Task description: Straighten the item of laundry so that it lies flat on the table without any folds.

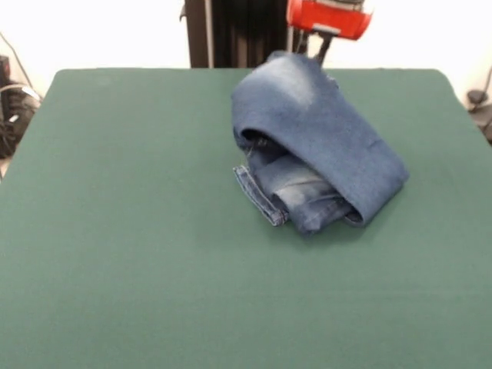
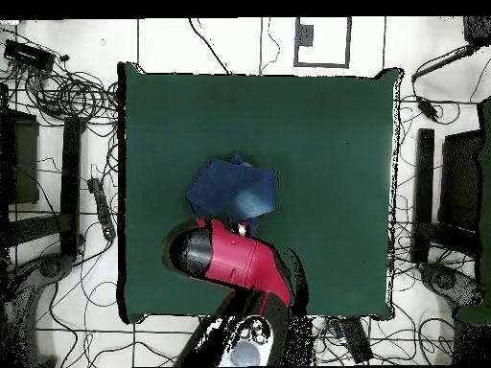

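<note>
The item of laundry point(image 1: 323, 146), a small pair of blue denim jeans, lies bunched and folded over itself right of the table's point(image 1: 115, 231) middle. One end rises to a peak at the far side, right under my gripper point(image 1: 311, 55), which looks shut on that raised end; the cloth hides the fingertips. A hem and a seam stick out from under the fold at the near side. In the overhead view the jeans point(image 2: 230, 192) are a compact blue heap on the green table point(image 2: 326, 125), and the red arm point(image 2: 240, 264) covers the gripper at the heap's lower edge.
Green tabletop stretches wide on all sides of the heap. Cables and black equipment point(image 2: 58, 105) lie on the floor round the table. A black post point(image 1: 223, 31) stands behind the far edge.
</note>
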Controlling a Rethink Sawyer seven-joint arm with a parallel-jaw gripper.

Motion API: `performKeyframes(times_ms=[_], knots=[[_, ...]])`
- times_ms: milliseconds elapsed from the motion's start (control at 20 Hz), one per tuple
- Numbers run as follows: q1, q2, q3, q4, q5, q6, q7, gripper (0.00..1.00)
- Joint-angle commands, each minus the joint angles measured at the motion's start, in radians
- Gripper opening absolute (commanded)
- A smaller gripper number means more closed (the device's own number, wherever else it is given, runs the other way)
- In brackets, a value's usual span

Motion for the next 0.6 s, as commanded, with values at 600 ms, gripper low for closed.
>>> performKeyframes(times_ms=[600], knots=[[0.235,-0.162,-0.292,0.011,-0.024,0.372,0.417,0.00]])
